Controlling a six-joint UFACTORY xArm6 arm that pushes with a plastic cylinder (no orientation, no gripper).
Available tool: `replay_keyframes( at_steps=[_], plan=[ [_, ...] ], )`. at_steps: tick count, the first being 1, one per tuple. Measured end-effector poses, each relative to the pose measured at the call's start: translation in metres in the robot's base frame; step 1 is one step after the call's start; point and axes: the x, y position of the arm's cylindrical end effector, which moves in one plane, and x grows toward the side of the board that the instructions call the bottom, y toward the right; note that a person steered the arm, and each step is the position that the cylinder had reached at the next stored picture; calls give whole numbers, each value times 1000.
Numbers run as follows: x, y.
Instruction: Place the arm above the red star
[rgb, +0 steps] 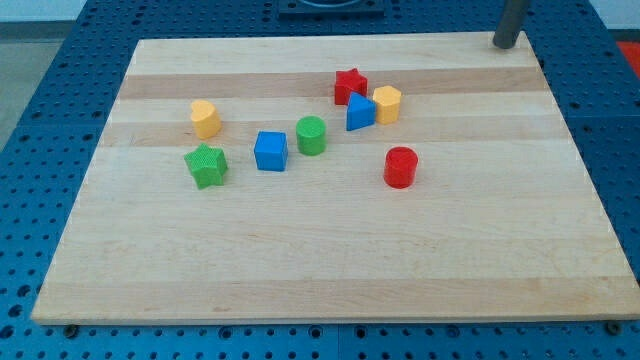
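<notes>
My tip (505, 44) rests at the board's (330, 270) top-right corner — a bare rod, nothing to open or close, touching no block. The red star (350, 86) sits near the top edge, right of centre, well apart from my tip. Just beside it: blue triangle (360, 112) and yellow block (387, 103). Lower lie the green cylinder (311, 135), blue cube (270, 151), red cylinder (400, 167) — green star (206, 165) and another yellow block (205, 118) toward the left edge.

Rod (510, 22) cut off by view's top edge near board's top-right corner; only lower end w/ tip (504, 45) shows. Red star (350, 86) partly hidden behind blue triangle (360, 112).
</notes>
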Motion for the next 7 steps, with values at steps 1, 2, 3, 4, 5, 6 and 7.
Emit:
replay_keyframes(
  at_steps=[1, 2, 3, 4, 5, 6, 7],
  plan=[
    [-1, -30],
    [-1, -63],
    [-1, -95],
    [-1, -133],
    [-1, -167],
    [-1, -188],
    [-1, -199]
  ],
)
